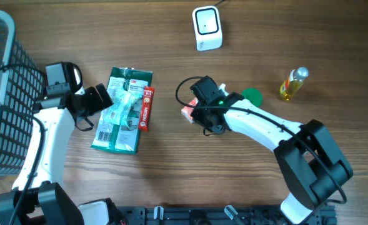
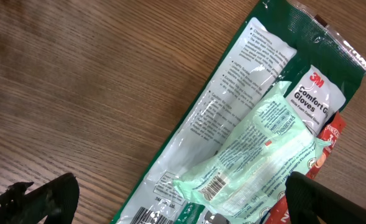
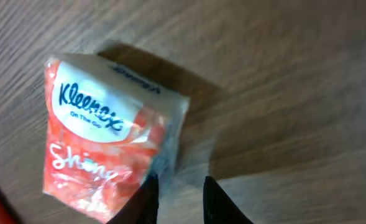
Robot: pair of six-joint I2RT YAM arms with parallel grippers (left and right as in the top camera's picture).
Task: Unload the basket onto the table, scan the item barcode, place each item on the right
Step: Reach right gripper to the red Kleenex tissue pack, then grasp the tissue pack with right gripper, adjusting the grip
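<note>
Wood-grain worktop (image 1: 171, 181) fills every view. Right pincer (image 3: 179, 186) has its jaws standing close, a thin gap between them, and one finger (image 3: 146, 202) sits against the lower right edge of the Kleenex tissue pack (image 3: 102, 137). That spot is blurred, so I cannot tell whether the wrapper is pinched. The pack is orange and white and lies flat near the centre of the overhead frame, well below the white scanner (image 1: 207, 28). Left pincer (image 2: 183, 190) gapes wide above a green 3M glove packet (image 2: 232, 106), left of centre overhead, with a pale green sachet (image 2: 257, 149) bearing a barcode on top.
</note>
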